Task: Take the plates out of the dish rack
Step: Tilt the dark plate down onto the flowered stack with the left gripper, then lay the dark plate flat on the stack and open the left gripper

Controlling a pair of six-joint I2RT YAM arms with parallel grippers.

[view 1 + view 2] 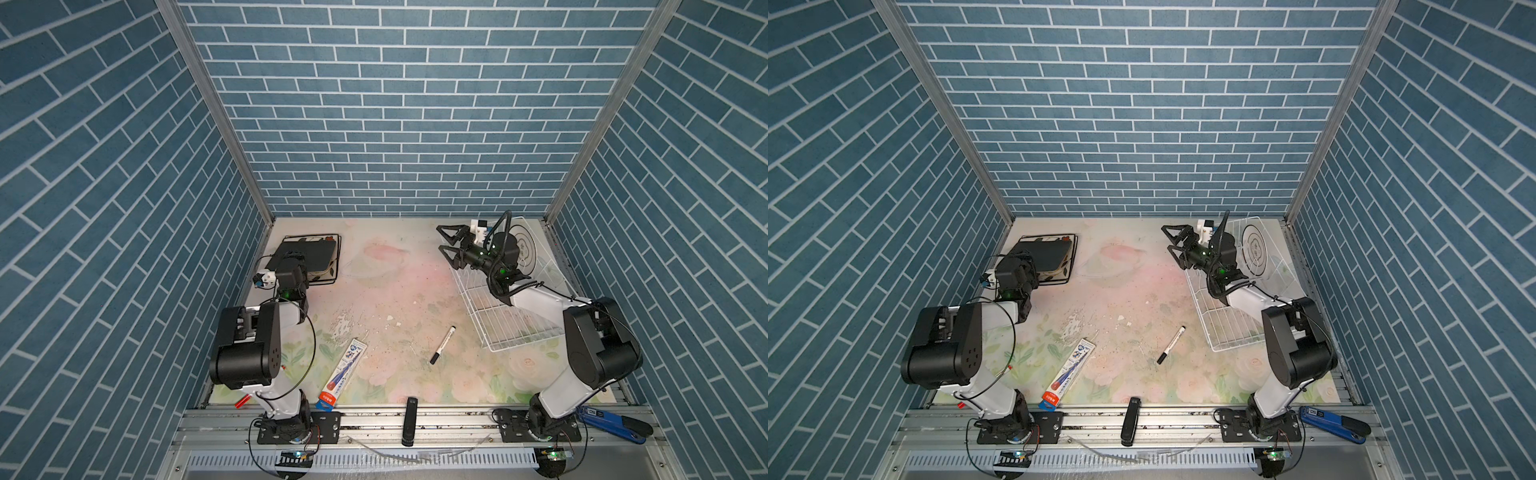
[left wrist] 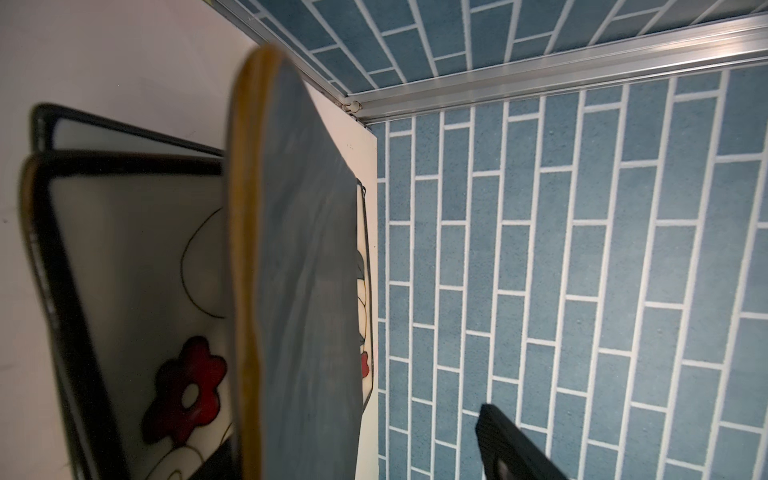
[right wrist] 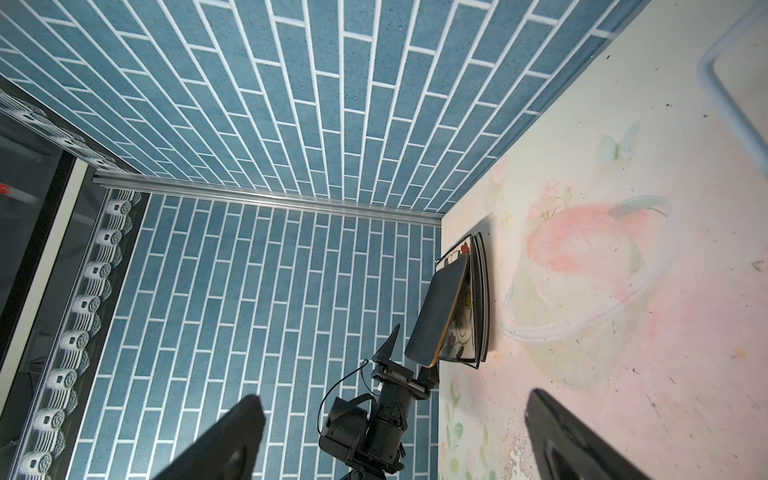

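Leaning on the flowered plate point(image 3: 460, 328), the black plate point(image 3: 440, 311) tilts, near edge raised — left gripper point(image 3: 411, 355) jaws spread around it.

The black plate point(image 2: 307, 270) is matt, with a bare tan rim; the flowered plate point(image 2: 137, 266) shines like glazed ceramic. The dish rack point(image 1: 490, 332) is smooth white-coated wire, and the printed covering of the bench point(image 1: 395, 291) looks scuffed and flaking.

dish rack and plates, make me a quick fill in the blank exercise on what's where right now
1. The only plate in the dish rack is white and ___.
2. The black plate leans tilted on a cream plate painted with ___.
3. The right pincer hangs open, holding ___.

Missing words: round; flowers; nothing.
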